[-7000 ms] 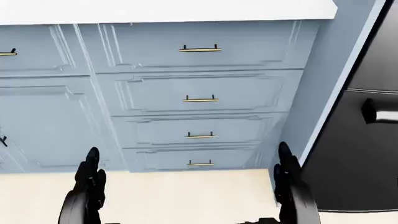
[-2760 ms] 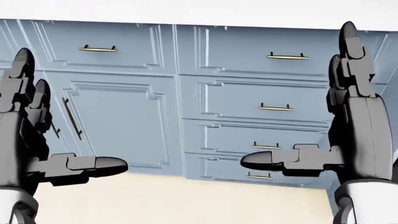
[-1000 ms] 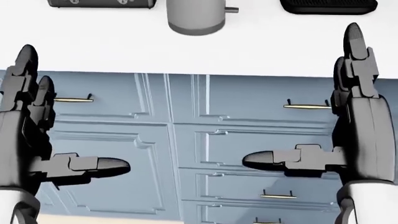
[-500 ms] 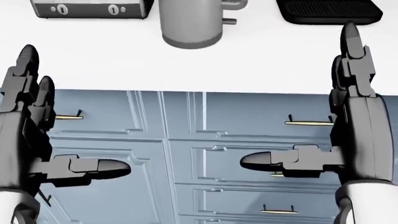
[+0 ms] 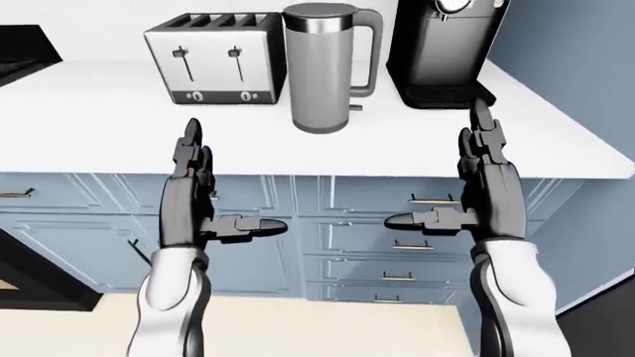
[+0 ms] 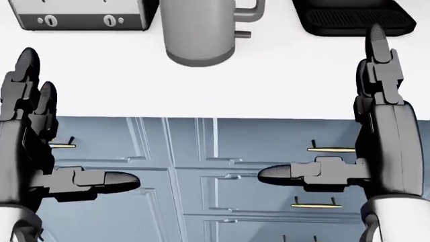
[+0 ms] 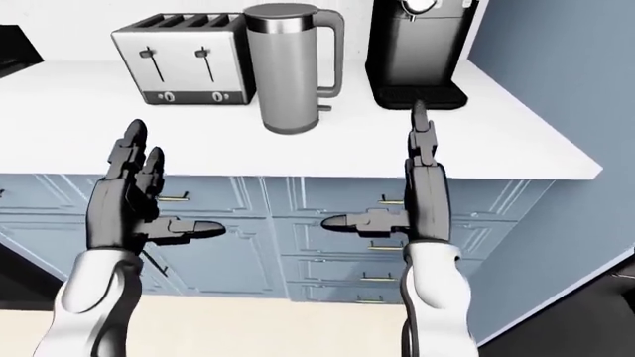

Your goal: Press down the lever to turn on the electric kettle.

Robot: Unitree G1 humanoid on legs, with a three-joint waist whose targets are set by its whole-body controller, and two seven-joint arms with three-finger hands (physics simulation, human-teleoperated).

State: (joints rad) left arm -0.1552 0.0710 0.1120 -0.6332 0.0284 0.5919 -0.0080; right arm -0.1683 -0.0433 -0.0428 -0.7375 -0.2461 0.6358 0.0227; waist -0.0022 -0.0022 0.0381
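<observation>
The grey electric kettle (image 5: 322, 71) stands upright on the white countertop (image 5: 119, 141), between a toaster and a coffee machine. Its handle faces right, and a small lever (image 5: 354, 108) sticks out at the base of the handle; the head view shows the lever (image 6: 243, 35) as well. Both hands are raised in front of the counter, palms facing each other. My left hand (image 5: 223, 186) is open with fingers up and thumb pointing right. My right hand (image 5: 441, 178) is open too, with its thumb pointing left. Neither touches the kettle or holds anything.
A silver toaster (image 5: 214, 59) sits left of the kettle and a black coffee machine (image 5: 441, 48) right of it. Blue cabinet drawers (image 5: 397, 245) with brass handles run under the counter. A blue wall panel (image 5: 566, 74) closes the right side. A black appliance (image 5: 20, 56) is at far left.
The camera has tilted up: counter, kettle and toaster have slid down into the head view and the drawers have dropped lower. Both hands keep the same open pose.
</observation>
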